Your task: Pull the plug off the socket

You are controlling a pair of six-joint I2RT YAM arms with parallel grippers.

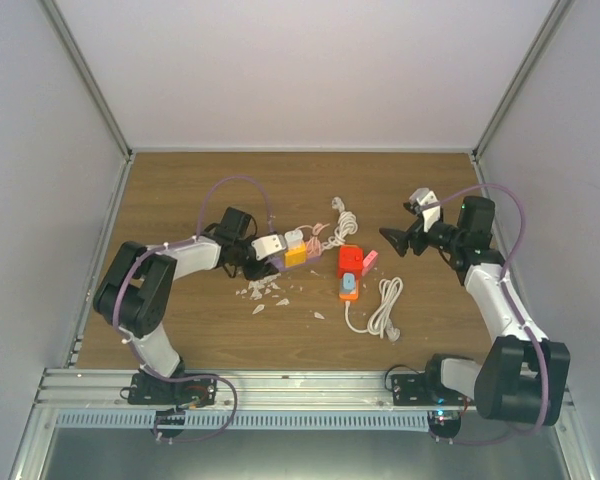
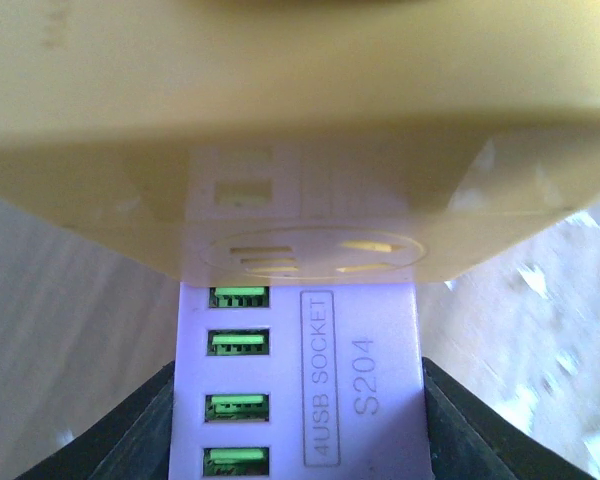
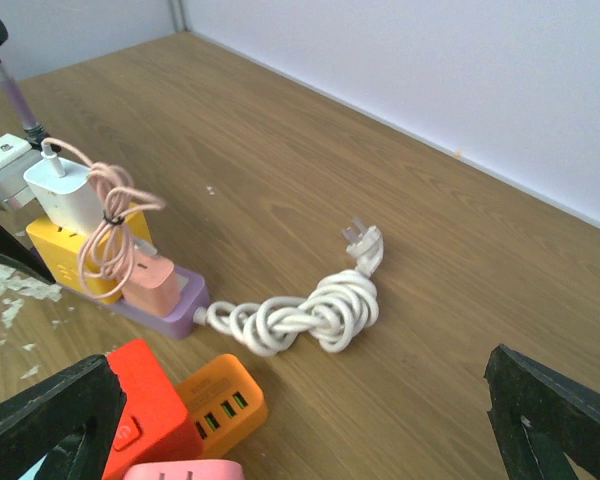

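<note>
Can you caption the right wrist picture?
Open right gripper faces a purple power strip crowded with plugs, its white cord knotted.

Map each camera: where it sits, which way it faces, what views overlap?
Top external: fixed above and behind the bases, looking down at the table; both arms, left gripper and right gripper show.
Left wrist: on the left arm, looking along its fingers, which clamp the purple USB strip below a yellow adapter.
Right wrist: on the right arm, low, facing left across the table at the coiled white cord and the strip; its open fingers fill the bottom corners.
Shared: strip and adapter appear in all three.
</note>
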